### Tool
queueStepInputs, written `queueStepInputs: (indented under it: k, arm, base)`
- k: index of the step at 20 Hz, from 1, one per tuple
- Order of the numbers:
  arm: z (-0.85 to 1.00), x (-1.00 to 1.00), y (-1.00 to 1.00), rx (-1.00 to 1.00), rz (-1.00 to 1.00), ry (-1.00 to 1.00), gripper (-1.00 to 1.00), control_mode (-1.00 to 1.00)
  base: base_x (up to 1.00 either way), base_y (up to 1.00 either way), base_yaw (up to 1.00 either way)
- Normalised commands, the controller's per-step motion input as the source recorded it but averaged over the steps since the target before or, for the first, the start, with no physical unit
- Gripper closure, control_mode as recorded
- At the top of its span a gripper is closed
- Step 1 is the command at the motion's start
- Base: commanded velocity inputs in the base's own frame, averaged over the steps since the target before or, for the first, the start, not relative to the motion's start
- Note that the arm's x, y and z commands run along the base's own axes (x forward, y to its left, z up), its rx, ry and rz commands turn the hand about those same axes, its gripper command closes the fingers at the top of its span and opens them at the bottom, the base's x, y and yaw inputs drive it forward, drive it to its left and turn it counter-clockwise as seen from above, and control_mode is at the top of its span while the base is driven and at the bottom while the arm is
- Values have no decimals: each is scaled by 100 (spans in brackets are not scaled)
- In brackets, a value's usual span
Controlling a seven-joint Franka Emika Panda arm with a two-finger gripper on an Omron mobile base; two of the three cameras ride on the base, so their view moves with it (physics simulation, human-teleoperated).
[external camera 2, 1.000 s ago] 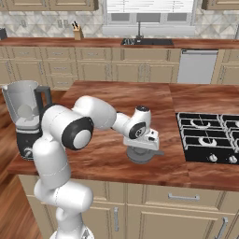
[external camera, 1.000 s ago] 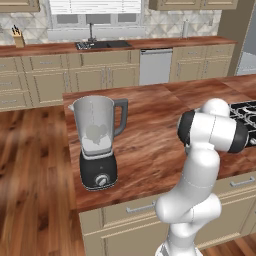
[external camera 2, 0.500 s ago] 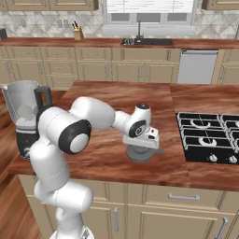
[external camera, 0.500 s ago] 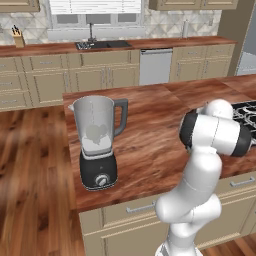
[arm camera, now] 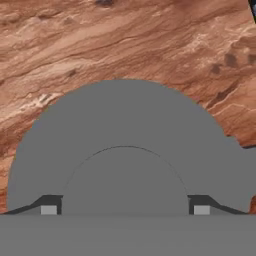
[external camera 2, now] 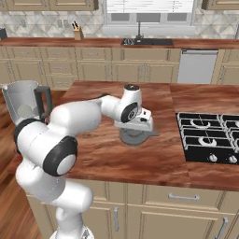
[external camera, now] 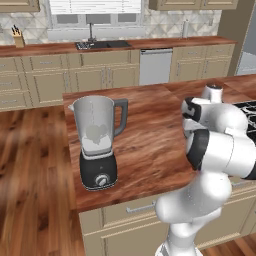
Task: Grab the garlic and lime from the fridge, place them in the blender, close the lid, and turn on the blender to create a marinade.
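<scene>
The tool (arm camera: 125, 210) holds the round dark grey lid up by its knob (clear blender jug (external camera: 97, 125) uncapped); closing and switching on remain.

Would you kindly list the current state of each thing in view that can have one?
blender: upright on the island counter, jug top open, no lid on it, something pale inside.
lid: held in the gripper above the counter, off the blender, knob up.
gripper: closed, holding up the lid with a fingertip on each side of the knob.
stove: nothing on its burners.
</scene>
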Motion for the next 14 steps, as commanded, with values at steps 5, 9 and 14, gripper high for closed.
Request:
queueStepInputs:
  k: [5,9,14]
  arm:
    - [100,0,64,-10,0,-11,100,-100]
    - [100,6,57,-7,0,-8,100,-100]
    - [100,11,65,-2,0,-9,100,-100]
  base:
    - [0,0,0]
    - [0,0,0]
    - [0,0,0]
